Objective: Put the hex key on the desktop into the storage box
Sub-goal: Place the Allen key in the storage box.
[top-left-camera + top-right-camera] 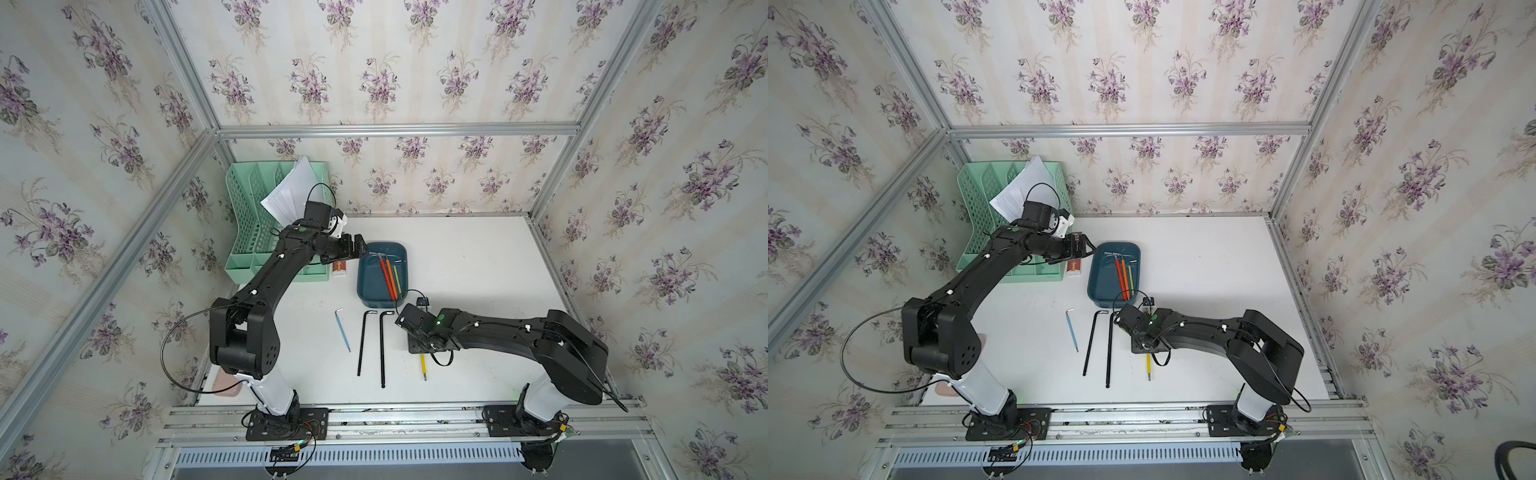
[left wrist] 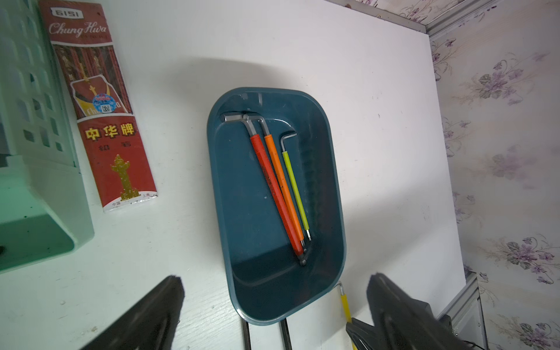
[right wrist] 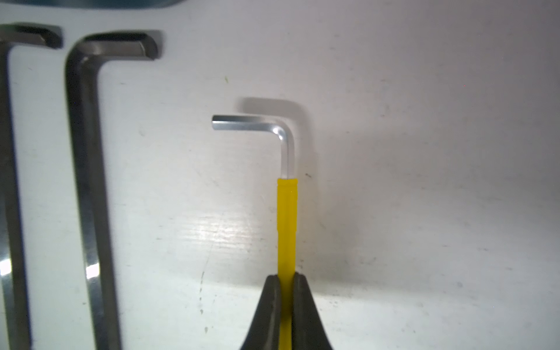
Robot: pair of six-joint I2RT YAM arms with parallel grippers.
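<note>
Right hand (image 3: 286, 278) is pinching the yellow hex key (image 3: 286, 212) down at the bench (image 3: 424, 181), left hand (image 2: 274, 277) spread wide by the storage box (image 2: 333, 181).

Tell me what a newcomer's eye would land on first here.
The dark teal storage box sits mid-desktop, holding red, orange and green hex keys. Just in front of it, the right tool is shut on a yellow hex key. Beside that lie two long black hex keys and a blue hex key.
</note>
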